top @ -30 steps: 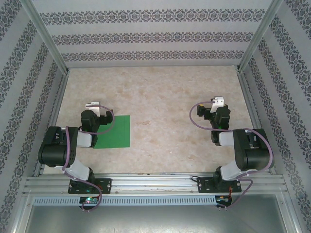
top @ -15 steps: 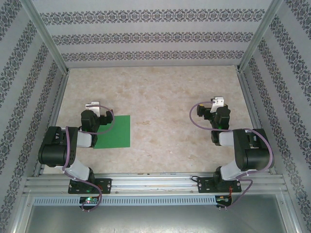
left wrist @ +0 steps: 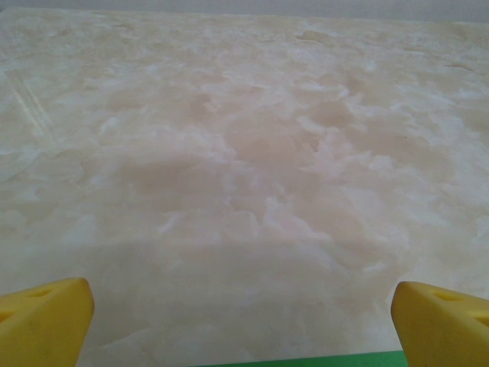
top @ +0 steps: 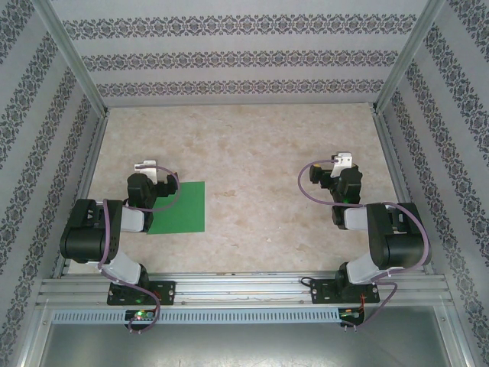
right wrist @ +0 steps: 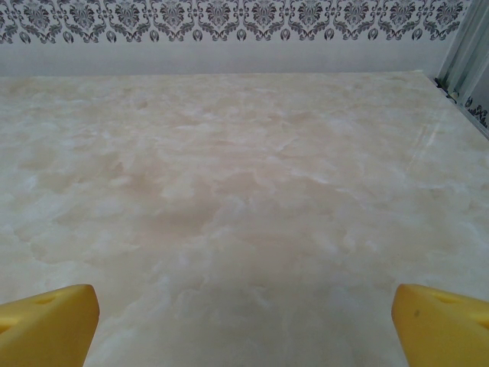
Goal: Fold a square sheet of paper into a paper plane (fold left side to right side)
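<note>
**Both pincers wide open and empty; green sheet flat by the left wrist**

Left pincer (top: 150,170): the jaws are spread fully apart with nothing between them. In the left wrist view its two yellow fingertips (left wrist: 43,321) sit in the bottom corners. Bare marbled table (left wrist: 244,153) fills the gap between them and everything ahead.

Square sheet of paper (top: 186,206): it is bright green, lies flat on the table and is unfolded, with no crease visible from above.
- From above, the sheet lies just behind the left pincer and mostly to its right. The black wrist covers the sheet's left-hand part.
- The sheet's edges run roughly square to the table edges.
- In the left wrist view only a thin green strip shows along the bottom edge. It runs from about the middle of the gap across to the right fingertip, so the sheet's far edge lies just short of the tips.
- The frames do not show whether the pincer body touches the paper.

Right pincer (top: 344,162): it is also at full spread and grips nothing. In the right wrist view its fingertips (right wrist: 46,321) sit in the bottom corners, with bare table ahead running to the patterned wall (right wrist: 229,19). The green sheet lies well apart from this pincer, off to its left and across the middle of the table.

Both pincers point toward the far wall and sit low over the surface.
</note>
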{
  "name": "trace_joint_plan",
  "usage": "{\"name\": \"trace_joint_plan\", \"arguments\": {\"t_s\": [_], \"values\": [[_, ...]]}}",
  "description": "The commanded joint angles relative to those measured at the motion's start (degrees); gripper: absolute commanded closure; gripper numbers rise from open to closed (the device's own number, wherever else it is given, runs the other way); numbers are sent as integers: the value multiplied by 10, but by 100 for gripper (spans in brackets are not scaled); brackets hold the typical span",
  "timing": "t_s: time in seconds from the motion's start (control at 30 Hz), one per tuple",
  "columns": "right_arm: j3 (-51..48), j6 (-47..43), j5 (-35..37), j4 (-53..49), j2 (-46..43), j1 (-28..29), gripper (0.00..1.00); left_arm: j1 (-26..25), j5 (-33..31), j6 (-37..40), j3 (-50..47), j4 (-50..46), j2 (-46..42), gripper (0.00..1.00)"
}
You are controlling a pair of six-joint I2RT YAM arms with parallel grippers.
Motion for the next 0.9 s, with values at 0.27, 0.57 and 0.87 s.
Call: {"name": "trace_joint_plan", "arguments": {"t_s": [0.27,0.57,0.87], "values": [[8,20,25,-25,-32,-1,2,6,-22,3,36,-87,-80,0],[84,119,4,-347,-190,-5,2,6,4,-180,200,-497,-253,0],[130,315,-172,-536,-272,-5,2,-2,189,-339,210,-711,-270,2]]}}
